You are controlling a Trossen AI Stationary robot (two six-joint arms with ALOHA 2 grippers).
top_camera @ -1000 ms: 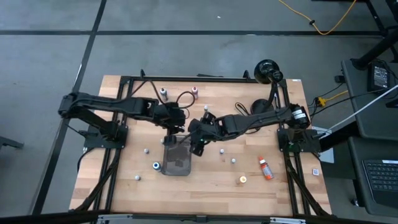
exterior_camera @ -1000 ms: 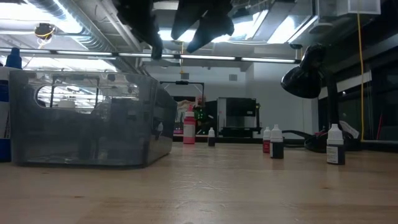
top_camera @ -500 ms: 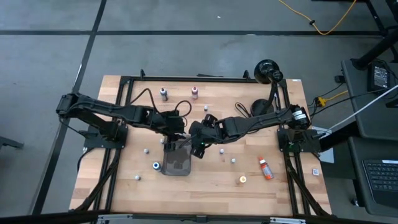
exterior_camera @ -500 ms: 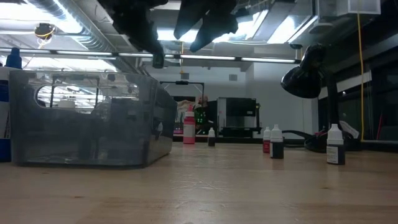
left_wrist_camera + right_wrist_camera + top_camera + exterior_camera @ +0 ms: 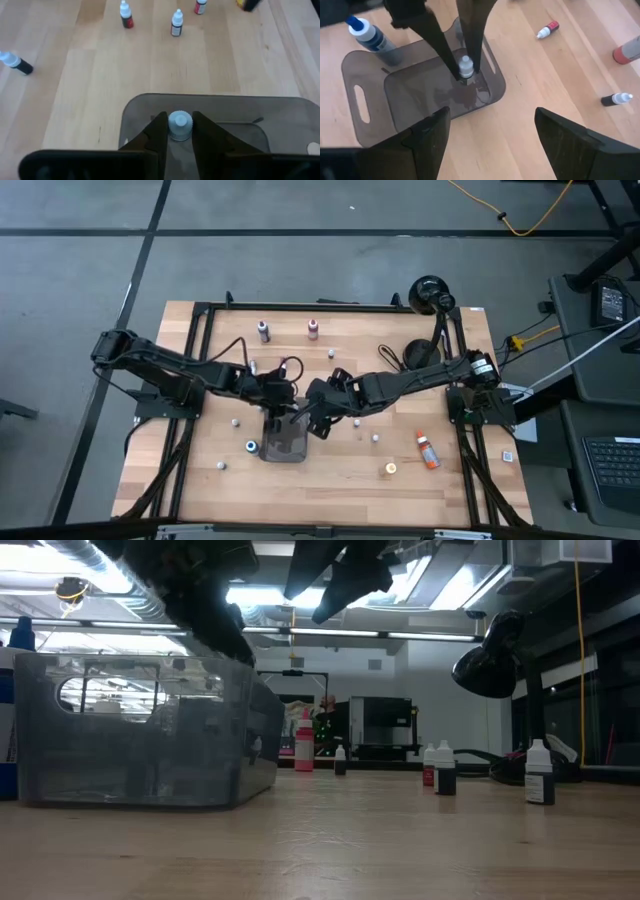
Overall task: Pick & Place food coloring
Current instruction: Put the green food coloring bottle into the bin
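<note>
I had the left gripper (image 5: 179, 131) down over the smoky grey tray (image 5: 284, 442) near the middle of the tabletop (image 5: 330, 470), its jaws pinching a small white-capped food coloring bottle (image 5: 179, 124). From the left wrist view, the bottle sat upright between the two dark fingers (image 5: 156, 135), over the inside of the tray. The right wrist view showed the same grip from the other side: the bottle (image 5: 465, 67) hung over the tray (image 5: 365, 70), well above its floor.

My right gripper (image 5: 322, 418) hovered just beside the tray's right edge, jaws spread wide and holding nothing.

The rest of the bottles stood scattered on the wood. A blue-capped bottle (image 5: 251, 446) stood just beside the tray's left side. Two darker bottles (image 5: 263, 330) stood near the far edge, one of them with a red body (image 5: 313, 329). A larger red bottle (image 5: 426, 449) lay on its side toward the right, with an orange-capped one (image 5: 390, 469) near it. Small white-capped ones (image 5: 376, 437) dotted the area between.

In the low view the tray (image 5: 140, 730) stood at the left and several bottles (image 5: 539, 773) stood upright to the right.
</note>
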